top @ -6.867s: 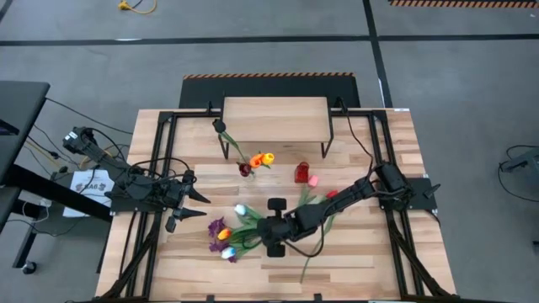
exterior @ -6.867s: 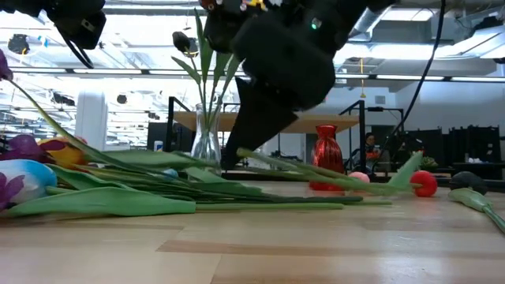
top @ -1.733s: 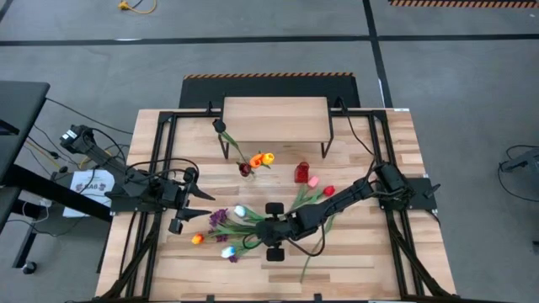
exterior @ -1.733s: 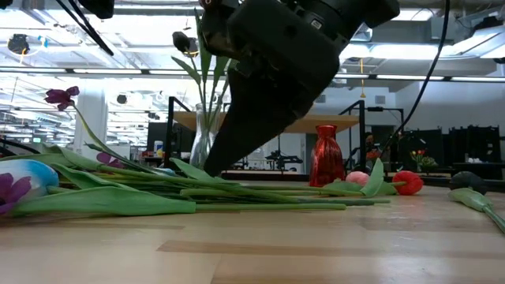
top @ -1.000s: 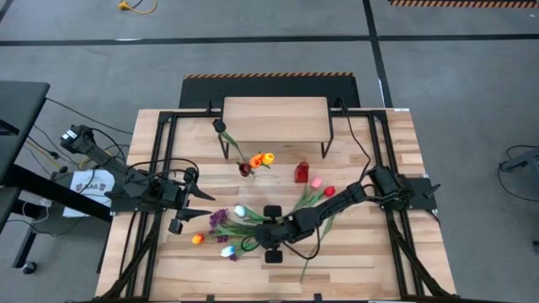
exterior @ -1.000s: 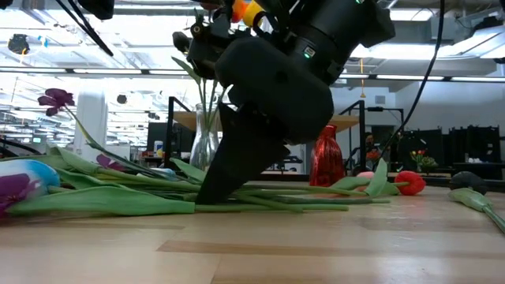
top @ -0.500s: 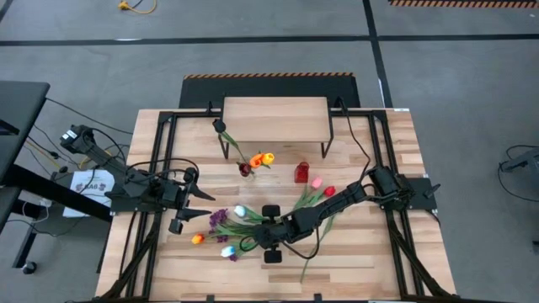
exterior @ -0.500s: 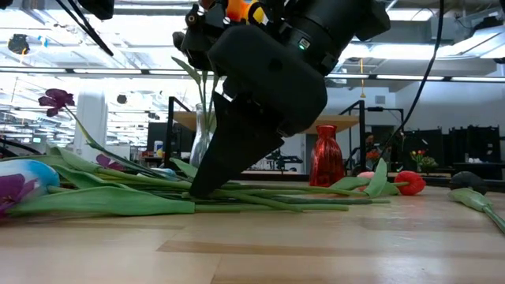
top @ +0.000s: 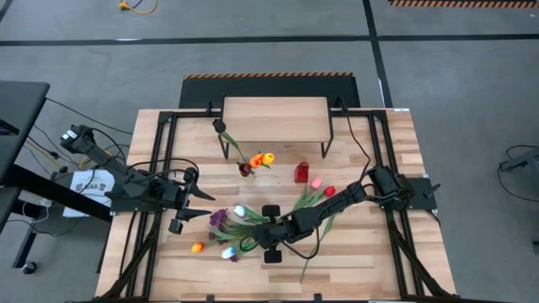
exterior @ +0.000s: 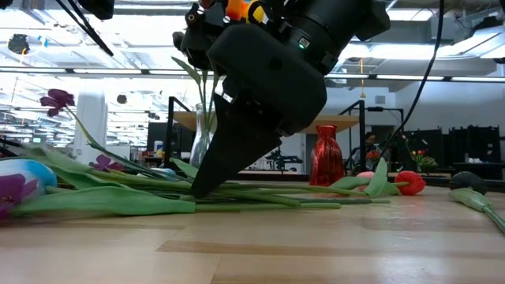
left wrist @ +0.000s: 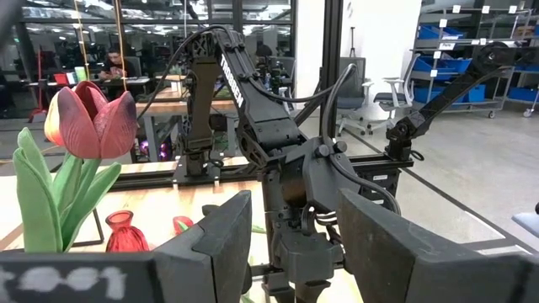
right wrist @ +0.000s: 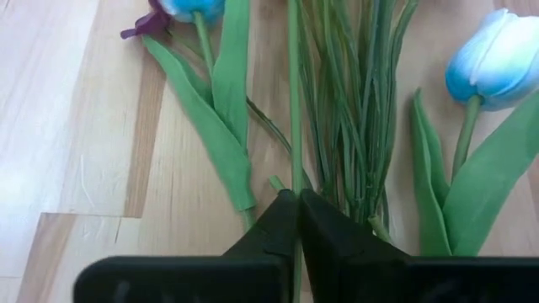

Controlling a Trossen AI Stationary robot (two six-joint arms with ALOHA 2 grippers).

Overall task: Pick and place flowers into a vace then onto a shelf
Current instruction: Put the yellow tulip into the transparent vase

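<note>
Fingers of the right gripper (right wrist: 296, 220) meet tip to tip, pinched shut on a thin green stem (right wrist: 293, 101) that runs straight out from between them along the tabletop. In the low view the same gripper (exterior: 197, 188) comes down as a dark wedge with its point among the flowers (exterior: 102, 193) lying flat on the table (exterior: 316, 244).

The left gripper (left wrist: 290, 244) hangs above the table's left side with its two broad, dark, matte fingers (left wrist: 221, 244) parted and nothing between them.

From above, the loose flowers (top: 227, 231) sprawl left of the right gripper (top: 255, 238), near the table's middle: soft blue-and-white, orange and purple heads on long stems with smooth, strap-like leaves. More lie under the right arm, with pink and red heads near a small red vase (top: 301, 172). A clear glass vase (top: 245, 169) stands just in front of the shelf (top: 274, 120), holding several flowers with orange, yellow and dark heads. The shelf has a pale wooden rectangular top on thin black legs. The table is made of pale wooden planks with visible grain.
</note>
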